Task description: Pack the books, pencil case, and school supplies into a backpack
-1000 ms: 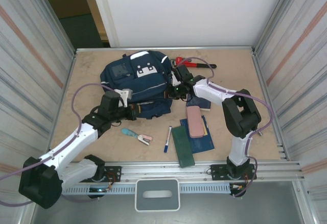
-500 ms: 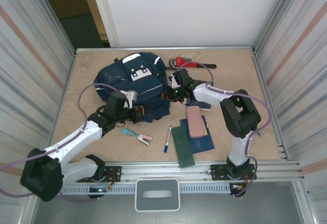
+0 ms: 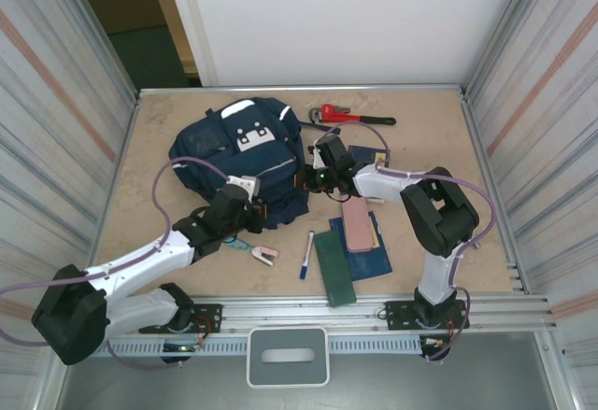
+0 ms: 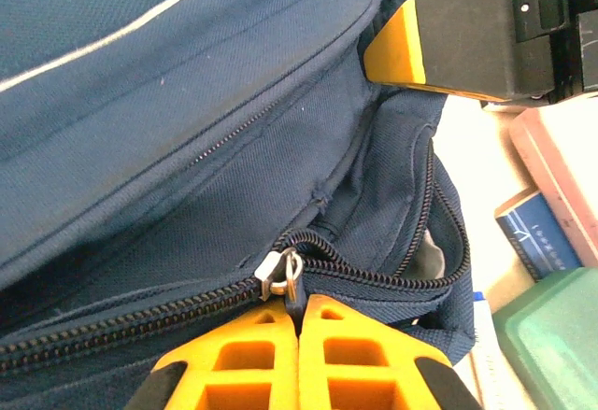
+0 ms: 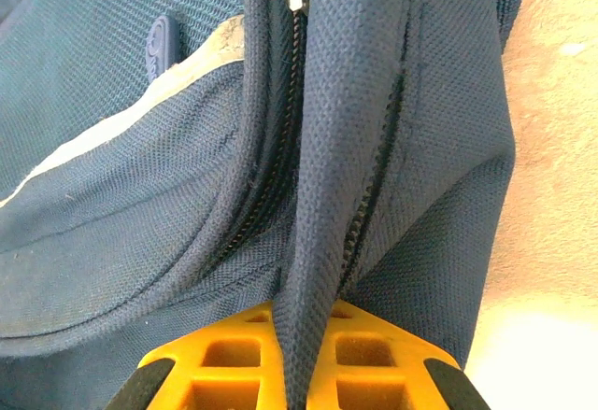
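Observation:
The navy backpack [image 3: 238,148] lies at the table's back left. My left gripper [image 3: 259,212] is at its near edge, shut on the zipper pull [image 4: 297,290] of a partly opened zipper. My right gripper [image 3: 309,178] is shut on a fold of backpack fabric [image 5: 322,195] at the right corner. The pink pencil case [image 3: 356,223] lies on a dark blue book [image 3: 372,256], with the green book [image 3: 334,267] beside them. Another blue book [image 3: 364,156] lies under the right arm. The marker [image 3: 306,256] and the teal-and-pink stapler-like item [image 3: 256,250] lie near the front.
A red-handled wrench [image 3: 344,114] lies at the back to the right of the backpack. Metal walls close in both sides, and a rail runs along the near edge. Bare tabletop [image 3: 430,148] stretches to the right.
My left gripper has pulled the zipper pull to the right and nearer. My right gripper has stayed nearly in place with the fabric. The backpack has turned and bunched toward the left.

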Tool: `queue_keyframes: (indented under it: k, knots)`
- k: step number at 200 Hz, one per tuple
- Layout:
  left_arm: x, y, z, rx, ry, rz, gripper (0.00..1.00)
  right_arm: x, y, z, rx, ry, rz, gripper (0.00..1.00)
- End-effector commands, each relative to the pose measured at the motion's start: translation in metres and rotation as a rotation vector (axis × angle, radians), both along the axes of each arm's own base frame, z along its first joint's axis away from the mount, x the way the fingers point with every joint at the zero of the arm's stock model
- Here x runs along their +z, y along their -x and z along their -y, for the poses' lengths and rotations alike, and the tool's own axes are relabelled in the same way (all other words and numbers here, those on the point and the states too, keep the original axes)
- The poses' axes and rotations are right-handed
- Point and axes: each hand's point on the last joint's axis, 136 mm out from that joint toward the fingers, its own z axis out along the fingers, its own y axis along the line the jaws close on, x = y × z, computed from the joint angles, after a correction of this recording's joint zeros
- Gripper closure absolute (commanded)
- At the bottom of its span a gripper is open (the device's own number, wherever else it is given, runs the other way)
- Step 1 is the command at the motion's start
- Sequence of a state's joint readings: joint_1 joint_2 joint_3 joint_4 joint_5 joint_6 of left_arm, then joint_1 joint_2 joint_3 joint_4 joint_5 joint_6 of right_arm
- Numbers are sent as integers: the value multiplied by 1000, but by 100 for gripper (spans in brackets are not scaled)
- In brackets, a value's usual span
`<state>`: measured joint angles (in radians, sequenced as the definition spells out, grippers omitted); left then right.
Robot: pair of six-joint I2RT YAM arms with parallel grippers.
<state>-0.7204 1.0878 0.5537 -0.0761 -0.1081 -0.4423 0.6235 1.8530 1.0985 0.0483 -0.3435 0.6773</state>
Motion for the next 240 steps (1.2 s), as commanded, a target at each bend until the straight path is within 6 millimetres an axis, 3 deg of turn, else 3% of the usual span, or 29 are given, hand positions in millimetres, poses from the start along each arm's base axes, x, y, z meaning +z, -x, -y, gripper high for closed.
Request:
queue_keyframes:
  k: [1,33,93,147,192,240]
  knots:
    - [53,-21,11,14,177,155,100,66,13,-42,92,-169,158,100]
    - [74,-23,18,53,579,76,100,66,17,-40,66,-85,256,100]
    - [103,-11,15,3,720,97,100,62,14,-28,26,4,315,100]
    - [65,10,-5,-30,423,-108,100,53,1,-3,35,57,282,100]
    - [63,18,-14,-72,570,-244,100,48,0,13,89,171,337,100]
    - [46,23,-26,-41,465,-273,100,48,-11,32,61,229,361,100]
